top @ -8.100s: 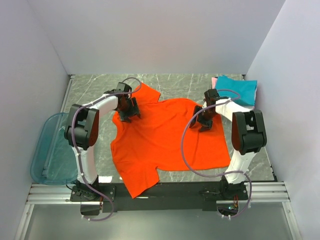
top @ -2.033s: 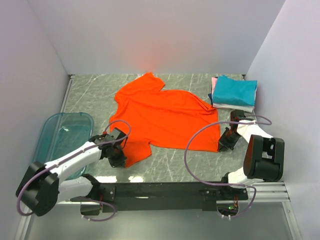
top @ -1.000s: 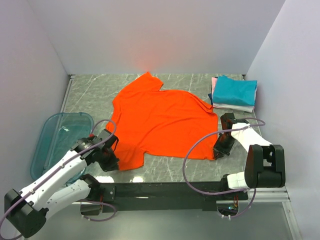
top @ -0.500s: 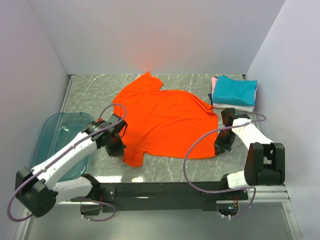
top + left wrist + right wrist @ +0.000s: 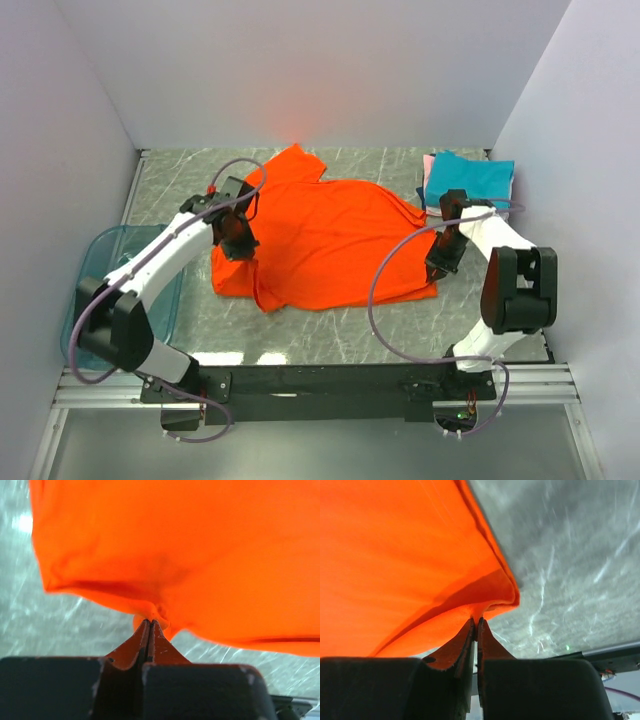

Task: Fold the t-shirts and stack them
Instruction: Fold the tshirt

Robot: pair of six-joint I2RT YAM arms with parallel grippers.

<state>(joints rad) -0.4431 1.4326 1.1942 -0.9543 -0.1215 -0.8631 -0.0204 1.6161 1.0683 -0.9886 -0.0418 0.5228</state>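
Since half-second prior: left arm rose, lifting bin-side edge of shirt.

Top view: orange t-shirt (image 5: pixel 330 235) on veined stone-look surface (image 5: pixel 340 330), beside translucent bin (image 5: pixel 100 270). Folded stack (image 5: pixel 470 185), teal uppermost, well beyond shirt from bin.

Left wrist: left fingers (image 5: pixel 145 630) fully closed on pucker of thin matte knit, cloth draping slack.

Right wrist: right fingers (image 5: pixel 470 630) pinched near-shut on doubled hem corner farthest from bin.

Step, judged: first fold under way. Next: lay both held edges flat, aligned, then release.

High rear overview of the table (image 5: pixel 310 335); both wrist close-ups on the orange-red t-shirt (image 5: pixel 330 245)
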